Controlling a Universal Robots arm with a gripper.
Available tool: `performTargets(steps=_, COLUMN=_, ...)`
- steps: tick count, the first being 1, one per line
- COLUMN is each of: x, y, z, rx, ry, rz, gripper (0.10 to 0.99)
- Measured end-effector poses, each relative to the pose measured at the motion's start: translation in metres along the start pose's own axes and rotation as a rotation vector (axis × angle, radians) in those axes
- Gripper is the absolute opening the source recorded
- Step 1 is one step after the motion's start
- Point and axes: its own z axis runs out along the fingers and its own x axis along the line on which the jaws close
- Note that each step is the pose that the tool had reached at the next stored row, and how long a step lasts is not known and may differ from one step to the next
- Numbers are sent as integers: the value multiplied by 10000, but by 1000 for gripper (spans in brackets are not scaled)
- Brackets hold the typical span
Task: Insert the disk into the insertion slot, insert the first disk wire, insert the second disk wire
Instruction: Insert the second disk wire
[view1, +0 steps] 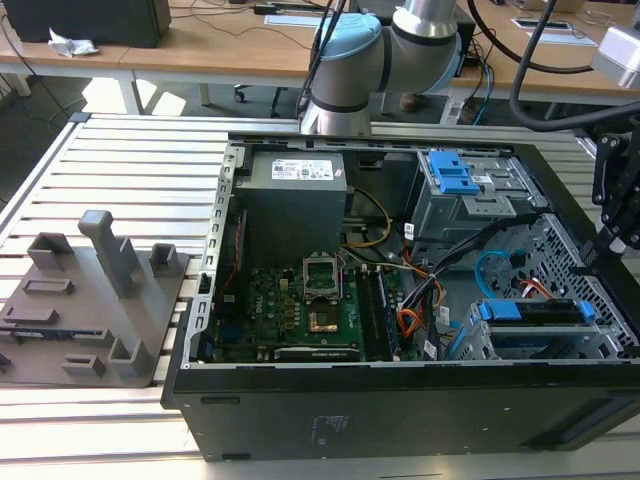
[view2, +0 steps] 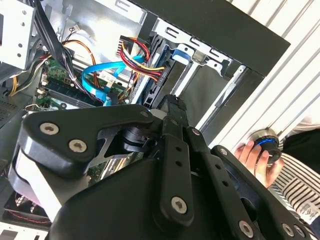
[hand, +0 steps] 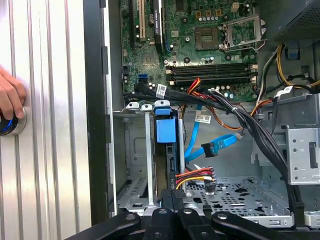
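tool (hand: 173, 194) sits closest in the first wrist view, black jointed metal links, tips clenched together with nothing between them as far as I can see; just past it a bundle of red, yellow and black wires (hand: 195, 176) ends close to the disk (hand: 166, 131); disk stands on edge inside the insertion slot (hand: 131, 150), a perforated grey metal cage, bright blue plastic carrier showing; a flat blue cable (hand: 212, 147) hangs loose nearby, its connector free; further back the green motherboard (hand: 210, 45); outside the black case wall (hand: 95, 100) a hand (hand: 10, 95) rests on a round button (hand: 12, 125) on the ribbed aluminium table (hand: 50, 150)
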Motion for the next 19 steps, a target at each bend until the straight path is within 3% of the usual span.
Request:
performTargets(steps=3, x=0, y=10, z=-2, rx=0, ry=2, rz=1, gripper=106)
performTargets(steps=6, x=5, y=89, z=2, rx=0, ry=0, rz=0, gripper=106)
performTargets(steps=11, x=15, y=249, z=9, rx=0, ry=0, rz=0, gripper=106)
performTargets(steps=13, x=22, y=363, z=14, rx=2, ry=0, rz=0, gripper=106)
performTargets(steps=15, x=-20, y=416, z=12, rx=3, ry=6, rz=1, gripper=106)
performTargets(steps=19, x=-190, y=445, z=3, rx=7, ry=15, rz=-39, gripper=106)
